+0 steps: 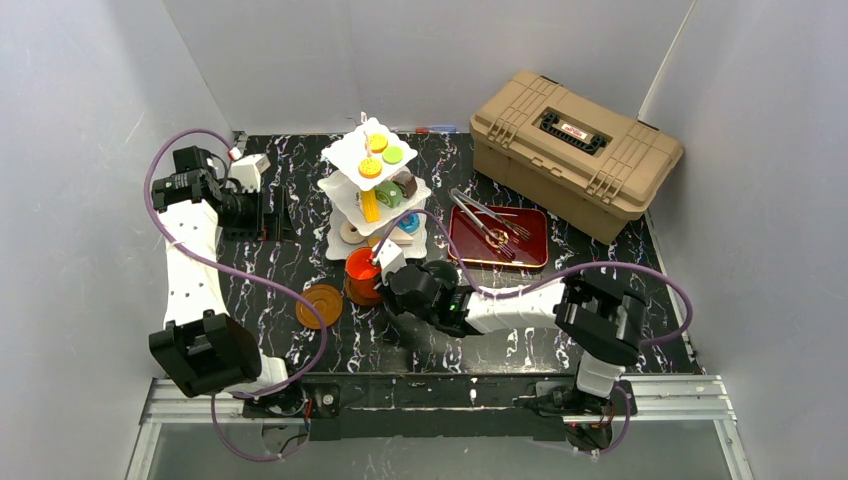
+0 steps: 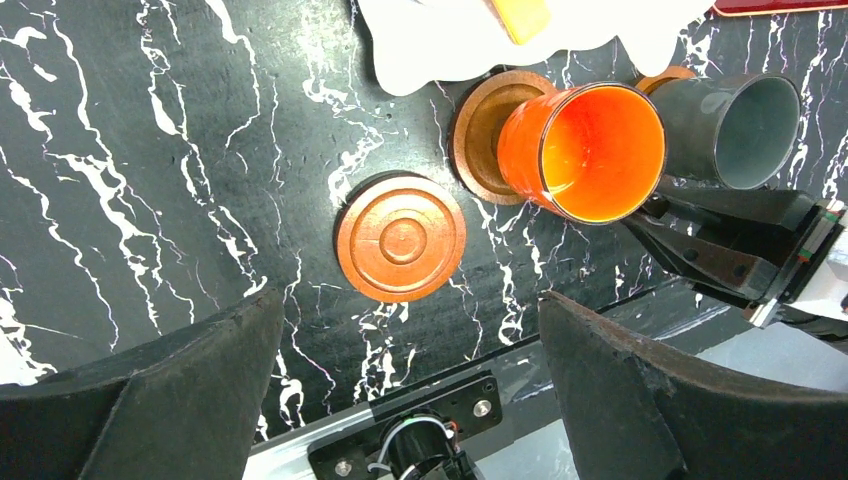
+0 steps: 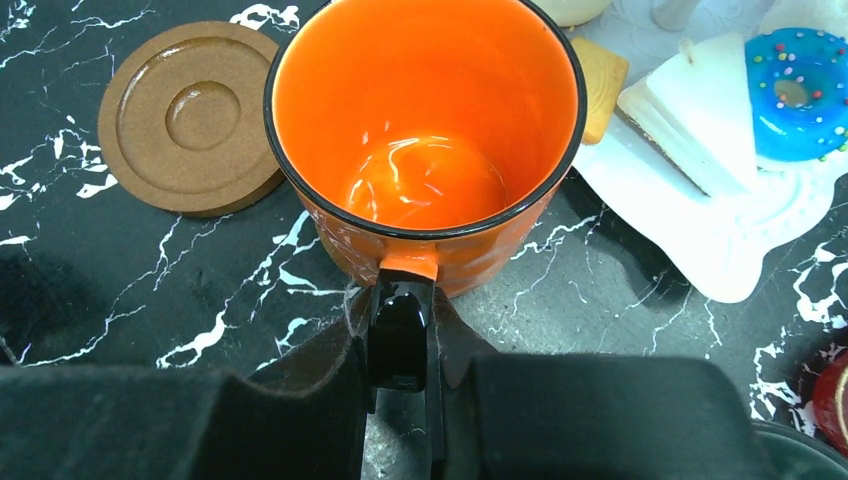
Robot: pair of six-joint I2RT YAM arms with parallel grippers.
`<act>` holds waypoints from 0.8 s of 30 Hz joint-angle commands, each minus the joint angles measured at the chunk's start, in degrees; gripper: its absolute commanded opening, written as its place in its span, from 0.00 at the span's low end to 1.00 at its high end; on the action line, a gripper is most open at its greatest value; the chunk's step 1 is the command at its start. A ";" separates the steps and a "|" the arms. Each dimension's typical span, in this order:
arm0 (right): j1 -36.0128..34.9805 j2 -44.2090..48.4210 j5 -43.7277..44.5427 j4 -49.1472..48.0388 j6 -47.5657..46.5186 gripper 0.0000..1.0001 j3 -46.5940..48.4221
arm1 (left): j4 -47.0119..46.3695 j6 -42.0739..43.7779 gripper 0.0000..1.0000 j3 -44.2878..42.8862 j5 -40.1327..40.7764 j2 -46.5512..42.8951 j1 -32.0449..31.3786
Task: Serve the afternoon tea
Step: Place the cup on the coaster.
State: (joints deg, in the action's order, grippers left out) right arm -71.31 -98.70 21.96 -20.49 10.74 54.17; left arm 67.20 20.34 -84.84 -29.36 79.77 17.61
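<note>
Right jaws clamped on orange cup [image 3: 425, 180] handle — left jaws wide apart, holding nothing.

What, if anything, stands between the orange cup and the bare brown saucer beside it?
Nothing visible. Only black marbled table lies between the orange cup, which the right gripper holds with its jaws closed on the handle, and the saucer.

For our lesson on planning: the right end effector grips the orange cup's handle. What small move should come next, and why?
Probably ease the orange cup down squarely onto the saucer beneath it: the right end effector grips its handle, and seating is unclear.
</note>
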 commanded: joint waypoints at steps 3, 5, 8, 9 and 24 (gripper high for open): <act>-0.38 -2.15 1.17 -10.02 1.16 0.01 0.99 | 0.13 -0.65 0.98 0.90 -2.16 -1.81 0.45; -0.70 -2.77 1.43 -10.21 1.33 0.01 0.81 | 0.06 -0.44 0.98 0.99 -2.18 -1.85 0.49; -0.76 -3.07 1.56 -10.80 1.62 0.01 -0.01 | -0.49 -0.67 0.98 1.40 -2.01 -1.90 0.42; -0.83 -3.15 1.66 -10.90 1.77 0.01 -0.12 | -0.63 -0.87 0.98 1.57 -2.06 -1.89 0.46; -1.66 -4.19 3.36 -11.69 1.60 0.73 -1.09 | -1.92 -2.26 0.98 3.02 -3.28 -2.72 0.42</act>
State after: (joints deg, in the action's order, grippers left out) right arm -72.47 -103.24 22.70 -28.12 12.47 53.45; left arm 64.97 18.81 -82.85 -30.68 79.29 17.82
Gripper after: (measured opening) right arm 0.643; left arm 0.981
